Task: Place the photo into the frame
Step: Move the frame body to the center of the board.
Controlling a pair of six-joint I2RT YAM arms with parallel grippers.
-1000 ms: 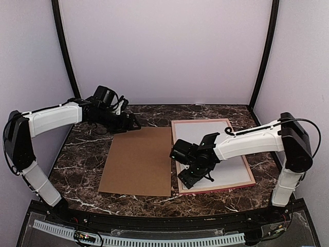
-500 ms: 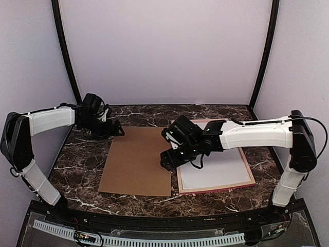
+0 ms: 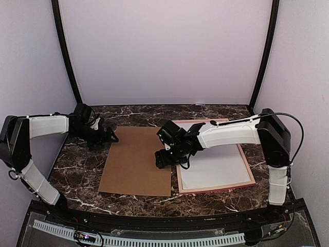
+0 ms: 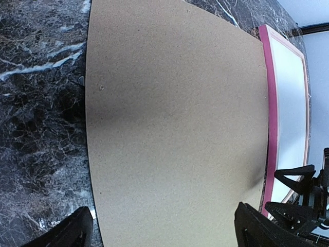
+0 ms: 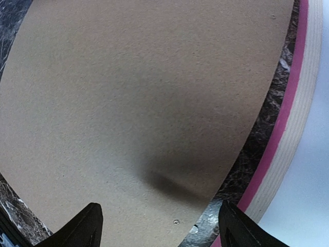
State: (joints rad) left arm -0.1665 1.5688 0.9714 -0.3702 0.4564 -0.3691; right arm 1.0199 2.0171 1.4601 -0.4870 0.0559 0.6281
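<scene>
Empty left gripper [image 4: 162,229], fingers [image 4: 67,232] fully spread, near the flat brown cardboard board [image 3: 139,159]. Right gripper [image 5: 160,226] is released too, over that board's right edge. Beside it the pink-railed rectangular wooden frame [image 3: 216,188] lies flat, a white sheet [image 3: 216,167] filling it.

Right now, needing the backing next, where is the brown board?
Top view: the brown board lies flat left of centre, just left of the frame, the right gripper above its right edge.

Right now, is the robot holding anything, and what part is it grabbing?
Nothing is held. The left gripper and the right gripper are both open and empty, near the brown board.
</scene>
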